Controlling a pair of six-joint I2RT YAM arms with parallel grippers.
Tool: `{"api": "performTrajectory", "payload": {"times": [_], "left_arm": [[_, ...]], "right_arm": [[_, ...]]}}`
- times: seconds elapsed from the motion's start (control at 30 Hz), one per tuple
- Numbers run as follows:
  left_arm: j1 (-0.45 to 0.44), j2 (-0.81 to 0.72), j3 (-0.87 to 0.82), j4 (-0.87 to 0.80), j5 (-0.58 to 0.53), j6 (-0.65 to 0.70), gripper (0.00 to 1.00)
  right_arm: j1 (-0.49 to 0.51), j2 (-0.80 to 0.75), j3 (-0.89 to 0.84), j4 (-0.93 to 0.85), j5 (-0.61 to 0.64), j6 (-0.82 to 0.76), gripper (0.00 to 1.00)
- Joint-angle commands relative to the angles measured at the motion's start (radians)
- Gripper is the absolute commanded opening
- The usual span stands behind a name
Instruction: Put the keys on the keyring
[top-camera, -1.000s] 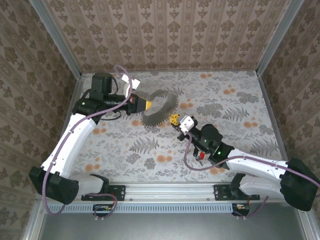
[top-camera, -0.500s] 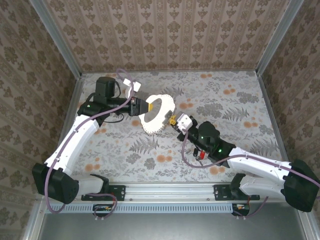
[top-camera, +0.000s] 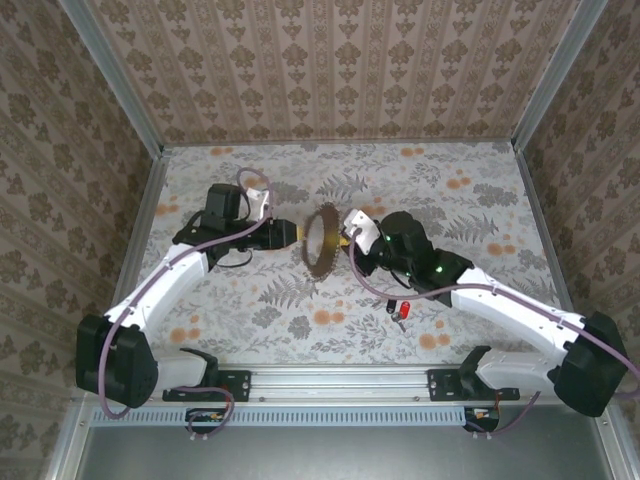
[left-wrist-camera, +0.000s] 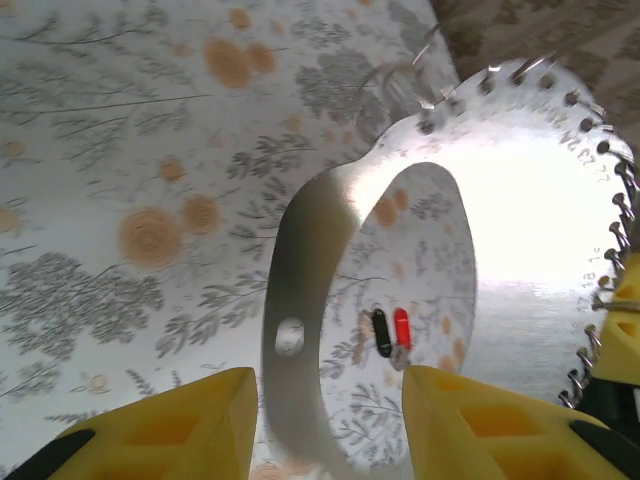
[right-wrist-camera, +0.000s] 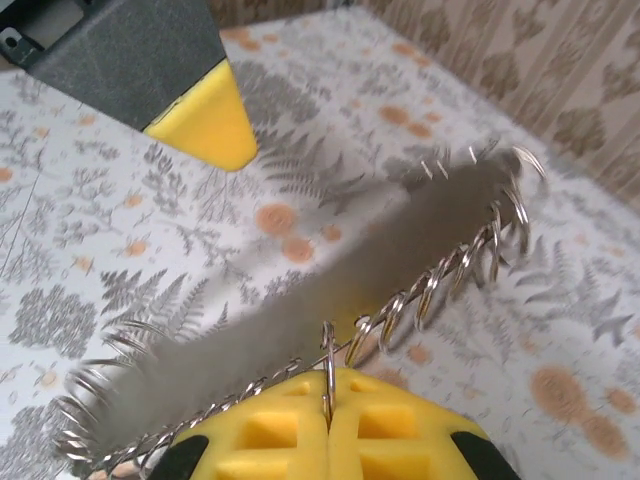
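Note:
The keyring (top-camera: 322, 243) is a flat silvery ring plate with several small split rings along its rim, held above the table and seen nearly edge-on from the top. My right gripper (top-camera: 347, 240) (right-wrist-camera: 328, 398) is shut on one small split ring (right-wrist-camera: 328, 362) at the rim. My left gripper (top-camera: 295, 233) (left-wrist-camera: 328, 388) is open, its yellow fingers (left-wrist-camera: 190, 425) standing clear of the plate's band (left-wrist-camera: 300, 300) without pinching it. The keys (top-camera: 402, 312), one red-headed (left-wrist-camera: 402, 327) and one black-headed (left-wrist-camera: 381, 332), lie side by side on the table, seen through the plate's hole.
The floral tablecloth (top-camera: 470, 190) covers the table, with patterned walls (top-camera: 330, 70) on three sides and a metal rail (top-camera: 340, 380) at the near edge. The left arm's cable (top-camera: 245, 180) loops above its wrist. The left gripper's yellow fingertip (right-wrist-camera: 205, 125) hangs to the left of the plate.
My left gripper has opened and let go of the plate. The right gripper has stayed in about the same place, and the plate has turned from flat-on to nearly edge-on.

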Motion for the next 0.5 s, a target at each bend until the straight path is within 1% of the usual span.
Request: {"api": "performTrajectory", "payload": {"times": [0.0,0.1,0.2,0.3,0.4,0.47], "left_arm": [[0.016,-0.033,-0.038,0.044,-0.088,-0.024,0.44],[0.023,-0.070,-0.075,0.069,-0.105,-0.008,0.44],[0.027,-0.119,-0.113,0.110,-0.099,0.026,0.44],[0.028,-0.174,-0.158,0.165,-0.090,0.057,0.43],[0.027,-0.212,-0.209,0.236,-0.070,0.080,0.42],[0.027,-0.228,-0.248,0.295,-0.046,0.090,0.41]], "right_arm": [[-0.017,0.058,0.069,-0.146,-0.091,0.032,0.00],[-0.024,0.114,0.105,-0.187,-0.109,0.029,0.00],[-0.024,0.153,0.118,-0.200,-0.144,0.007,0.00],[-0.041,0.203,0.145,-0.234,-0.212,0.008,0.00],[-0.059,0.295,0.193,-0.304,-0.299,0.022,0.00],[-0.056,0.329,0.189,-0.299,-0.334,0.021,0.00]]}}
